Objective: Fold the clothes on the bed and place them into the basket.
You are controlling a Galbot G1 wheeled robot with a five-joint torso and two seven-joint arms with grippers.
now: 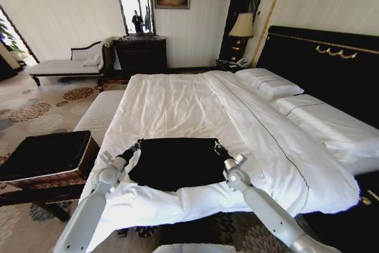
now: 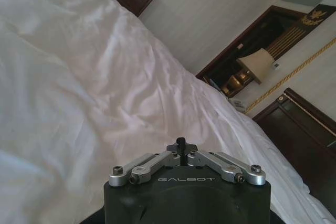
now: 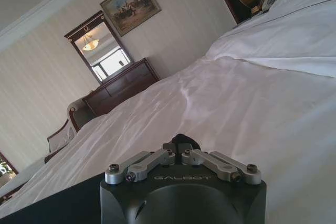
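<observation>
Black top [image 1: 177, 161] is held up by its far corners over the bed's near side, lettering not visible. Left gripper [image 1: 137, 144] and right gripper [image 1: 217, 146] hold the top's 2 far corners, likely to fold it; fingers together. Basket [image 1: 50, 157] stands beside the bed, left of the top.

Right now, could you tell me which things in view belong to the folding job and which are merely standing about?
Belonging to the job:
black top, held up by its far corners over the bed's near side
bed
wicker basket, on a dark wooden bench to the robot's left
left gripper and right gripper, at the top's far corners

Merely standing about:
pillows
bedside lamp
dresser with mirror
chaise lounge
</observation>
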